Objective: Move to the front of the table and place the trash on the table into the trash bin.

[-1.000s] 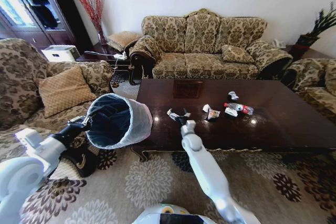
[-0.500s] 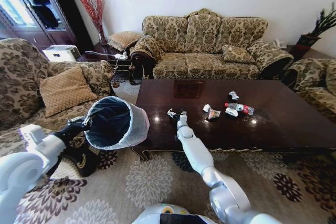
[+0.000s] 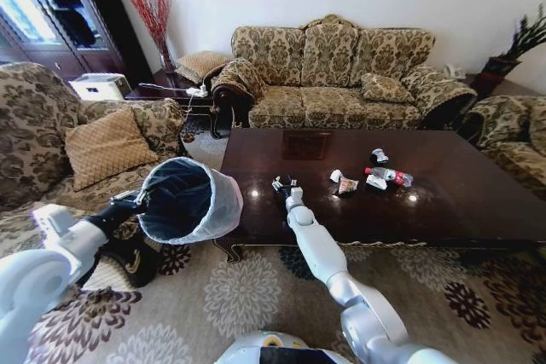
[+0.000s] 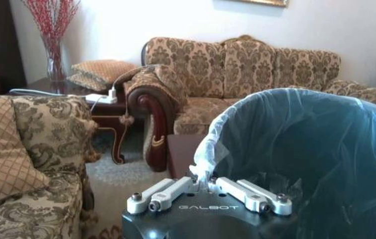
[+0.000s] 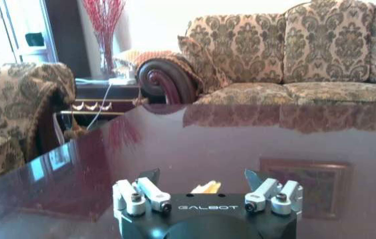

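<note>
Daylight enters through the window (image 3: 21, 2) at far left, overexposed to white-blue. The room is evenly bright with soft, faint shadows. The glossy table (image 3: 478, 202) carries small specular highlights and, in the right wrist view, mirrors the sofa (image 5: 320, 55). The head view shows fisheye bending toward its edges. Both wrist views look slightly soft and hazy.

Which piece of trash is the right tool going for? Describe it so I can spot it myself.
On the dark table, look away from the litter cluster around the red-labelled bottle, toward the bin side. The right tool, fingers open, sits low over a small yellowish scrap. It lies alone, apart from the other pieces.
</note>
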